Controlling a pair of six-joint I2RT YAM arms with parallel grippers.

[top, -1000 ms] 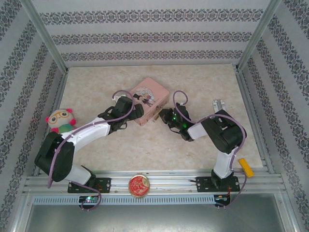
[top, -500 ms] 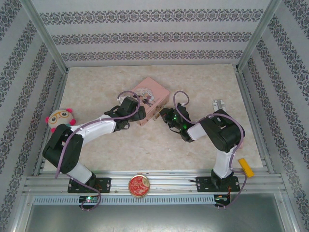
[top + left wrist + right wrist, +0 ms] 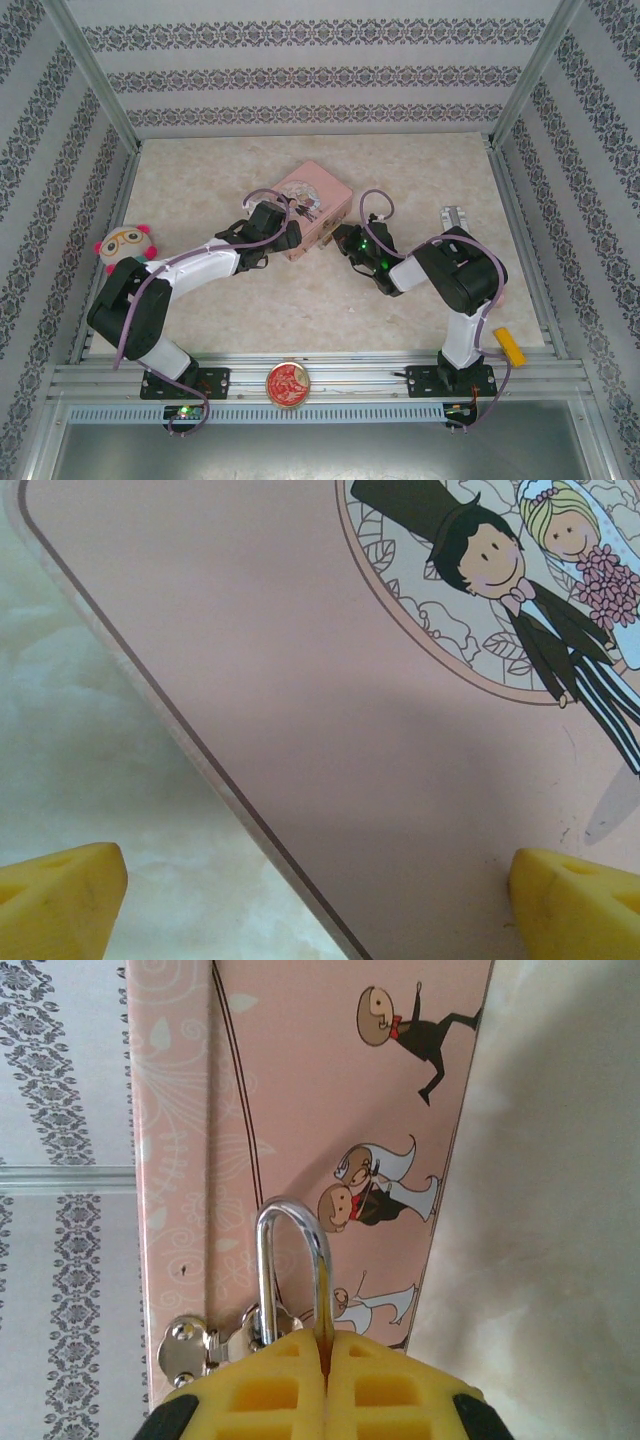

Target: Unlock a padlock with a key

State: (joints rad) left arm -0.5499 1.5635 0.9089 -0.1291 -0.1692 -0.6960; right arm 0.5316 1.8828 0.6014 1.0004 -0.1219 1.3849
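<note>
The pink tin box (image 3: 318, 200) lies at the table's middle, its lid (image 3: 330, 730) printed with a cartoon bride and groom. My left gripper (image 3: 290, 238) hangs open over the box's near-left corner. In the left wrist view one of its fingertips (image 3: 60, 895) is over the table and the other over the lid. The padlock's silvery shackle (image 3: 268, 1260) loops through the box's hasp (image 3: 190, 1345) on the side wall (image 3: 320, 1080). My right gripper (image 3: 325, 1345) is shut right in front of the shackle and hides the padlock's body. The key is hidden.
A plush toy (image 3: 126, 249) sits at the left edge. A round red-gold disc (image 3: 287, 384) rests on the front rail and a yellow block (image 3: 508, 346) lies near the right base. A small silver part (image 3: 452, 217) lies at the right. Patterned walls enclose the table.
The left arm has swung its elbow forward and carried its open gripper closer onto the box's corner. The right gripper has hardly moved, still shut.
</note>
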